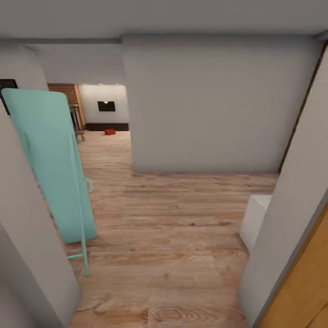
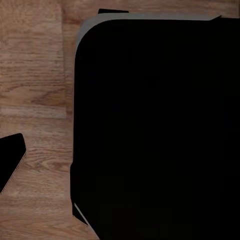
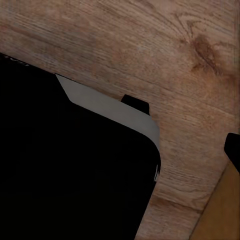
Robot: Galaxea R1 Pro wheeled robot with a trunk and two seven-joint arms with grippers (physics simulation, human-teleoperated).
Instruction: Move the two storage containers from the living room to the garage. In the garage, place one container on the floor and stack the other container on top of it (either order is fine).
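One orange-red storage container [image 1: 110,132] sits far off on the light wood floor of the living room [image 1: 102,123], seen through the opening at the end of the hallway. It lies in front of the long dark low cabinet [image 1: 107,126], below the black wall TV [image 1: 106,106]. Both wrist views look down on my own black base [image 2: 155,130] [image 3: 70,165] over wood planks. The garage is out of view.
A tall teal panel on a thin stand [image 1: 52,164] leans at the left of the hallway. A white wall block [image 1: 214,105] fills the middle right. A white box [image 1: 255,218] stands low right, next to a wooden door [image 1: 303,287]. A brick fireplace [image 1: 68,98] shows far left.
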